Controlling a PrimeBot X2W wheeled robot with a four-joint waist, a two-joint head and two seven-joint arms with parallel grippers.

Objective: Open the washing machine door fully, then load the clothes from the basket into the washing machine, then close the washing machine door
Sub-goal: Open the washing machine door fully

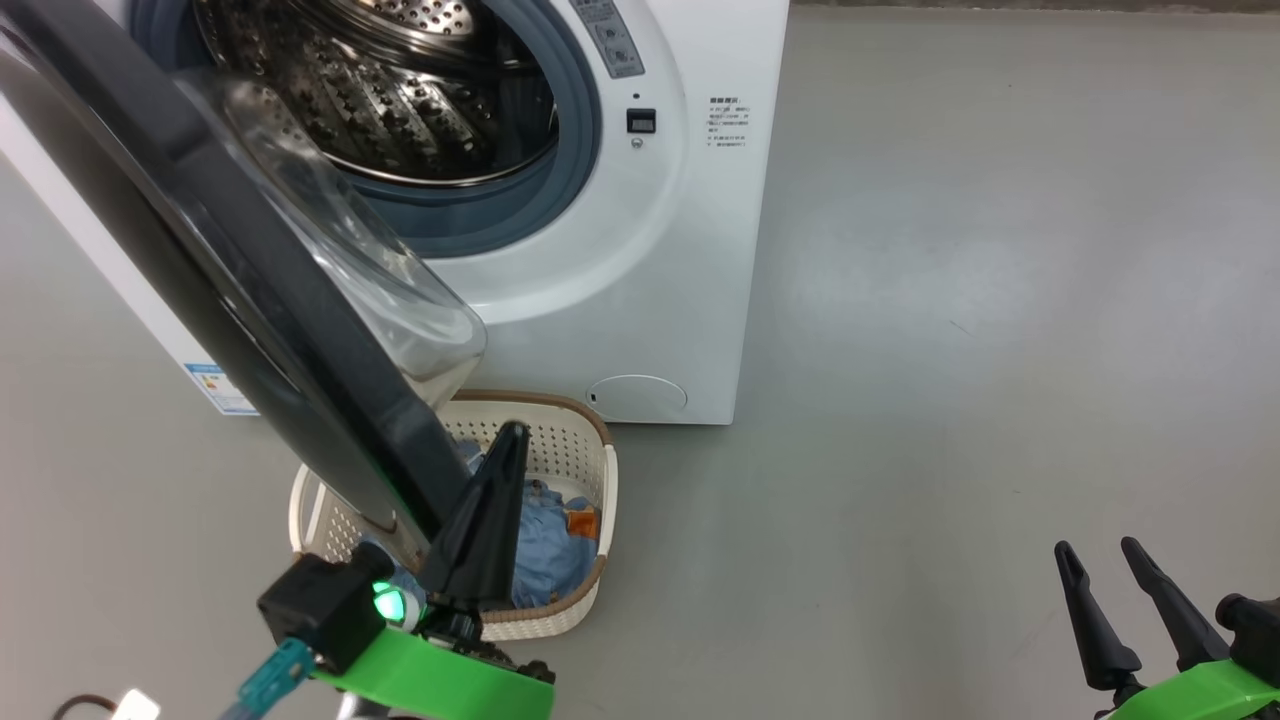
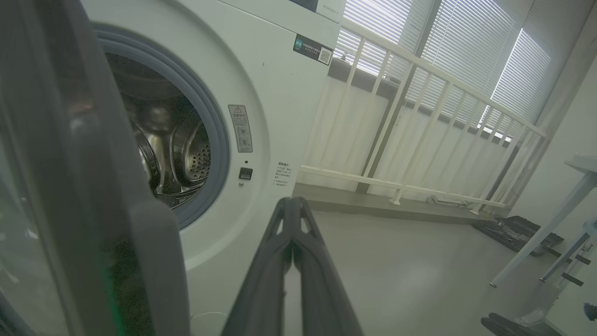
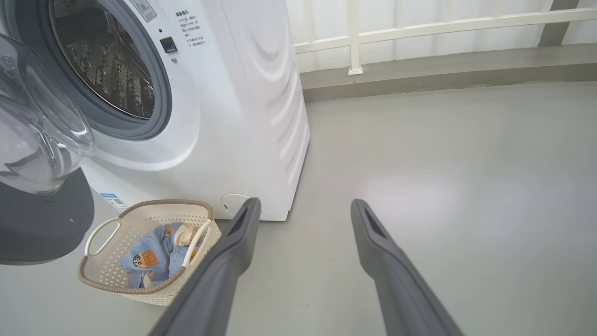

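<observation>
Head view: step in hand looks like door-opening. The door (image 1: 250, 280), a glossy black ring with a bulging clear bowl, is swung out from the washer (image 1: 640, 300) but not fully, and hangs over the basket (image 1: 592, 462). Left pincer (image 1: 512, 435) is pressed together and holds nothing, just beside the door's inner edge; can't tell if it touches. Right pincer (image 1: 1098, 548) is spread and empty, well above the floor (image 1: 1000, 300), well apart from the rest.

Left wrist view: tapered dark fingers meet at the tips. Steel perforated drum (image 2: 186, 158), blue-grey rubbery gasket (image 2: 217, 140).

Right wrist view: cream perforated plastic basket with a woven-look brown rim sits on the floor by the washer's front. The clothes (image 3: 149, 254), soft crumpled blue cloth, lie inside.

Next, probably: push the door wider so it clears the basket, then reach for the clothes.
</observation>
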